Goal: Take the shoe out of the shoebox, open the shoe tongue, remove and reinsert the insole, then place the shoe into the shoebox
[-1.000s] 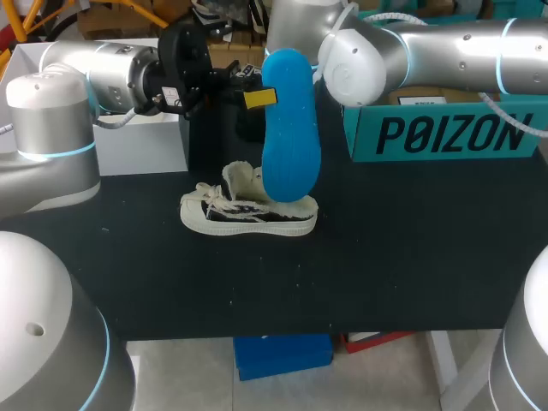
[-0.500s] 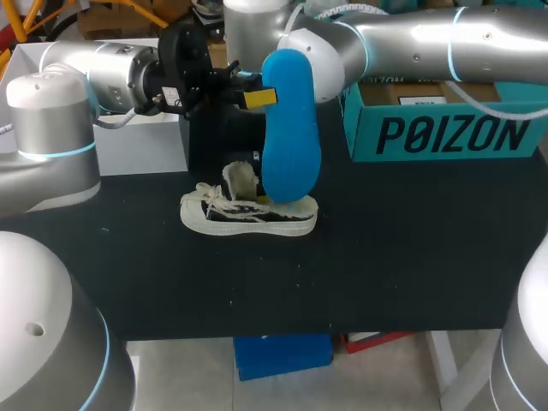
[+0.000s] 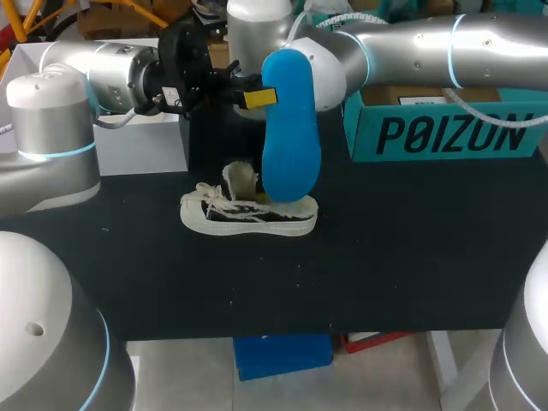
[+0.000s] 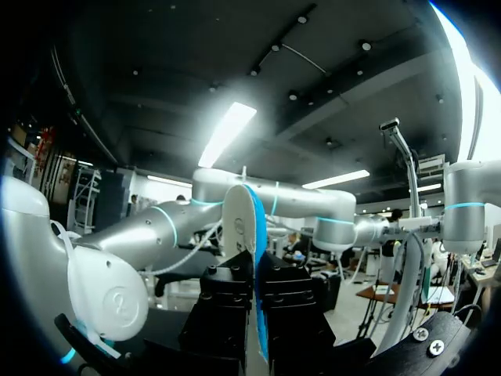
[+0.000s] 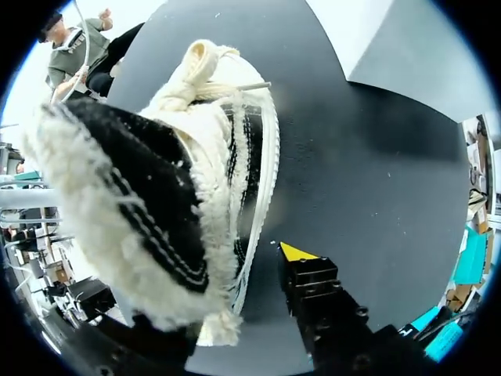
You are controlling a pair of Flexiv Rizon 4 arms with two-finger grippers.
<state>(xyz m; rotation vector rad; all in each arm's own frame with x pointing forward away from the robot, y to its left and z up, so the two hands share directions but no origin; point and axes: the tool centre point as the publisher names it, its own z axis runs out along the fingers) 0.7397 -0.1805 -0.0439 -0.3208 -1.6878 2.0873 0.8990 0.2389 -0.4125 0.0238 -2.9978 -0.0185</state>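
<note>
Head view: left jaws clamp the top of the blue insole, which stands upright with its lower end at the heel of the shoe. The shoe lies on the surface, apart from the shoebox.
Left wrist view: insole edge-on, gripped between the jaws.
Right wrist view: side of the shoe between the right jaws, which are open; whether they are closing cannot be told.
Judged step: reinsertion. The next move calls for closing the right jaws on the shoe.

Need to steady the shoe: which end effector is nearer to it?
Right. The right end effector straddles the side of the shoe; the left end effector is above it, holding the blue insole.
</note>
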